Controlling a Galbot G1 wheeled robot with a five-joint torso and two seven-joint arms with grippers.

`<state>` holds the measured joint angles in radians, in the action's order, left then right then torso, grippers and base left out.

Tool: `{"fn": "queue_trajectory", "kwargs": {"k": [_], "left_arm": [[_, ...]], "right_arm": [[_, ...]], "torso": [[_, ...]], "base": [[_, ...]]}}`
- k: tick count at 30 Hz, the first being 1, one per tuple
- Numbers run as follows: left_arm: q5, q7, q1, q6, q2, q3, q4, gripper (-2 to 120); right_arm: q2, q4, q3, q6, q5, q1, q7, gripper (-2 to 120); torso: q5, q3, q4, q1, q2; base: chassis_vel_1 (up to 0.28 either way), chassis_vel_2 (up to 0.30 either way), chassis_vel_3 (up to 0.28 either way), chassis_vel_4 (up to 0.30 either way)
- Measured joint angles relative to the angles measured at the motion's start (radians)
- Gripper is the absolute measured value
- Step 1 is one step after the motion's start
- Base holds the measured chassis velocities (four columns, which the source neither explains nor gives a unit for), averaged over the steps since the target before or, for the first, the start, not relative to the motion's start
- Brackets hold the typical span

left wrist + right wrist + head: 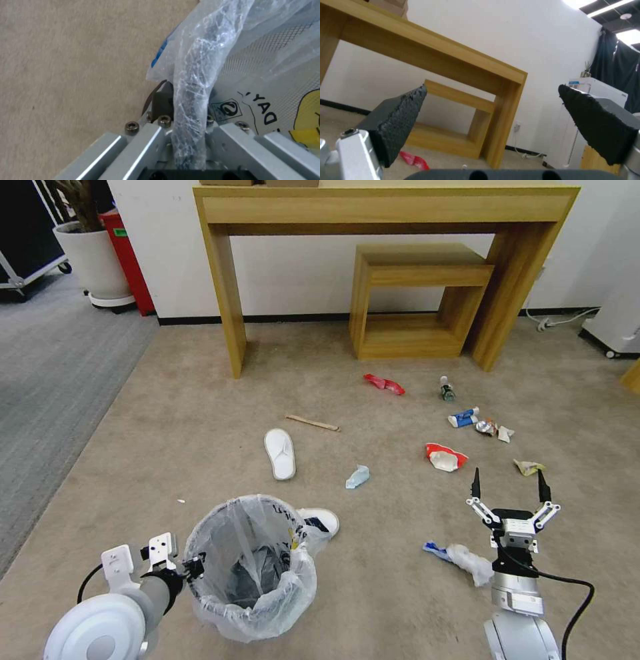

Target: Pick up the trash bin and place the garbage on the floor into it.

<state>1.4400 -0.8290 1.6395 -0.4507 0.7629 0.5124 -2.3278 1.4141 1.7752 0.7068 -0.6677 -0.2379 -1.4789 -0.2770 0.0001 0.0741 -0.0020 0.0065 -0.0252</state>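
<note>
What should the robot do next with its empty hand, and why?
Probably lower the right end effector onto the crumpled clear wrapper just beside it. Its fingers are open and empty, that litter lies closest, and the left end effector already grips the trash bin rim, bag and all.

The trash bin stands near on the left, the left gripper at its left rim. A slipper lies beyond it, a stick farther still. To the right lie a tissue, a cup, a packet and a bottle. The right gripper hangs near right. A table stands behind, against the wall
</note>
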Motion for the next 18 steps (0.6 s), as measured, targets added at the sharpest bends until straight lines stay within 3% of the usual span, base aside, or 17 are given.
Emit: {"fn": "queue_trajectory", "kwargs": {"k": [12, 18], "left_arm": [[-0.014, 0.01, 0.004, 0.002, 0.002, -0.002, -0.003, 0], [-0.006, 0.007, 0.035, -0.005, -0.003, 0.015, -0.029, 0]], "right_arm": [[-0.01, -0.014, 0.01, 0.002, -0.019, 0.021, -0.038, 100], [-0.041, -0.016, 0.021, 0.081, -0.04, 0.03, -0.111, 100]], "torso": [[0.0, 0.0, 0.0, 0.0, 0.0], [0.0001, 0.0, -0.0002, 0.0, 0.0]], "base": [[-0.063, 0.048, 0.052, -0.06], [0.0, 0.0, 0.0, 0.0]]}}
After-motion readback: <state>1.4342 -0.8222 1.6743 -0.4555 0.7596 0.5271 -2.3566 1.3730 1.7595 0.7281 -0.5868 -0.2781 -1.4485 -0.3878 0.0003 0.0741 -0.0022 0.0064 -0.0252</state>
